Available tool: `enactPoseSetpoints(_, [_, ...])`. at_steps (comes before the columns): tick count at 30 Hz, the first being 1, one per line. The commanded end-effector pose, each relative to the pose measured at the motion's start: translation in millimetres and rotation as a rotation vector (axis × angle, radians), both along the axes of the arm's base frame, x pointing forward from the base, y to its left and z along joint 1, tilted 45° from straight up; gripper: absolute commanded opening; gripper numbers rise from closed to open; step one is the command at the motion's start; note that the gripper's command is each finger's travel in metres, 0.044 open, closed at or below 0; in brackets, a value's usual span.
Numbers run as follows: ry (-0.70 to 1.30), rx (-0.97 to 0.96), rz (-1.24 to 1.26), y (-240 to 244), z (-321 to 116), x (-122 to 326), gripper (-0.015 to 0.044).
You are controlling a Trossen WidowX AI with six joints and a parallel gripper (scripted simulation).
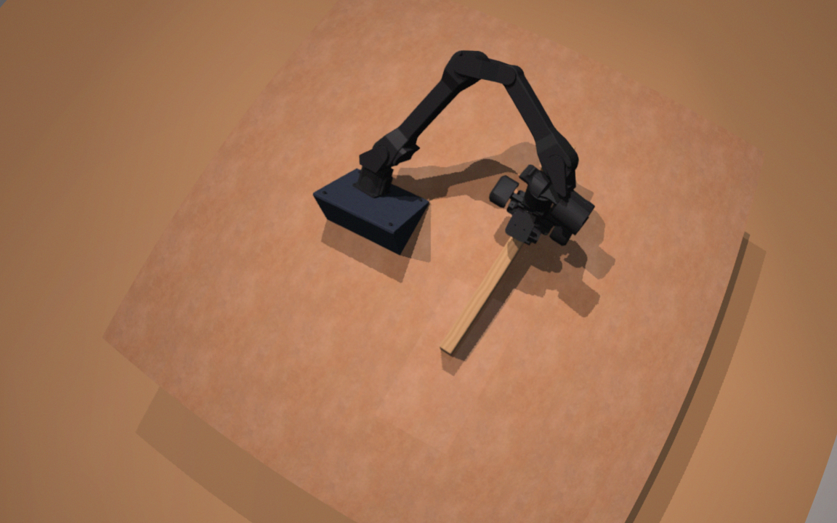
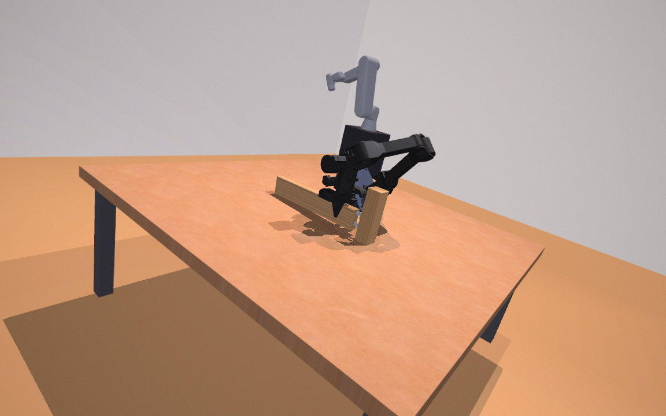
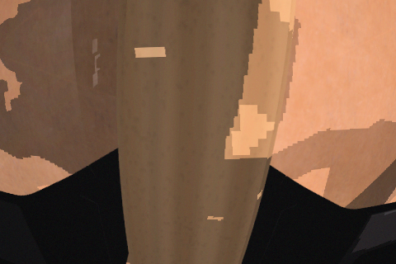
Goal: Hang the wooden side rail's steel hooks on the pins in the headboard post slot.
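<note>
The wooden side rail (image 1: 483, 296) (image 2: 304, 199) (image 3: 186, 91) stands on edge, its far end at the table. My gripper (image 2: 338, 211) (image 3: 186, 148) is shut on the rail near its hook end, with one black finger on each side. In the exterior view, that end seems slightly above the table. The steel hooks (image 2: 357, 212) show in a narrow gap between the rail's end and the upright headboard post (image 2: 372, 216). The post's slot and pins are hidden, so I cannot tell whether the hooks touch the pins. In the top view, the arm covers the post.
My arm's dark base box (image 1: 369, 205) stands on the table (image 1: 265, 311) (image 2: 273, 268), left of the gripper in the top view. My arm arches above the table to the rail. A grey arm (image 2: 366, 88) on a dark stand shows behind in the exterior view.
</note>
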State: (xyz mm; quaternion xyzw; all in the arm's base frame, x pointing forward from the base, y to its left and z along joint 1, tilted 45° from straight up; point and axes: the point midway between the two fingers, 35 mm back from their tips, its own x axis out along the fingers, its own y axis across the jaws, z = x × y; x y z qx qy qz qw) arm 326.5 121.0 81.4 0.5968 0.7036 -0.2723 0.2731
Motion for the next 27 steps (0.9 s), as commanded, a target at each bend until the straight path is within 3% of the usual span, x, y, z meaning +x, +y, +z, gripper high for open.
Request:
enactPoseSetpoints(1, [-0.003, -0.004, -0.010, -4.0, 2.0, 1.9, 0.0000])
enactPoseSetpoints(27, [-0.003, -0.004, -0.010, -7.0, 5.0, 2.5, 0.0000])
